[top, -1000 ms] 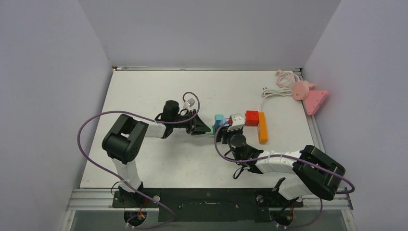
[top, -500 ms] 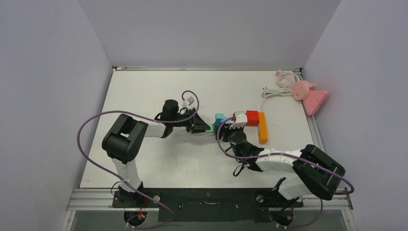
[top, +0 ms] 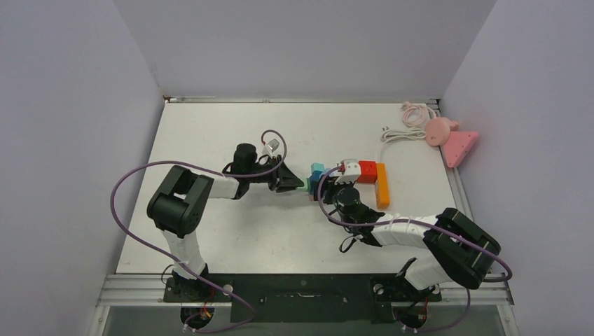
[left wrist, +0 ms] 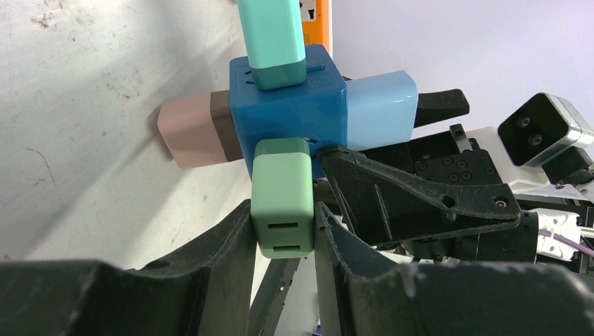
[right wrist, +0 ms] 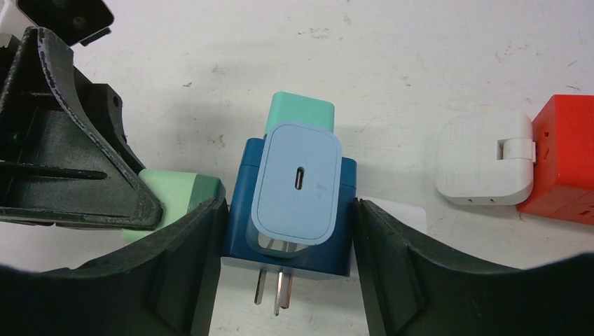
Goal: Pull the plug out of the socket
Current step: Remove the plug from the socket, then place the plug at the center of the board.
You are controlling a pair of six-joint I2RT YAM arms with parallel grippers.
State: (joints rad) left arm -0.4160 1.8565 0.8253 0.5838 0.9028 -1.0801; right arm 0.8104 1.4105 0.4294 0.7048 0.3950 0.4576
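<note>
Two arms meet mid-table in the overhead view, nose to nose at a dark blue plastic cube socket (top: 316, 180). The left pincer (top: 300, 186) points at it from the left and the right pincer (top: 323, 185) from the near side. Just right of them, a white plastic plug (top: 347, 173), a red plastic cube (top: 367, 171) and an orange plastic strip (top: 382, 186) sit in a row on the white table (top: 210, 133).

Left wrist cam: the pincer is closed snug on a pale green plastic plug (left wrist: 282, 199), one finger on each side. That plug butts right up against the cube's near face. A teal plastic plug (left wrist: 272, 31), a light blue plastic charger (left wrist: 382, 101) and a brownish-pink plastic plug (left wrist: 185, 133) fill other faces.

Right wrist cam: the jaws stand fairly wide but press against both sides of the cube, so it's gripped. Three metal prongs (right wrist: 273, 287) stick out of its near edge, and the green plug pokes out on the left.
</note>
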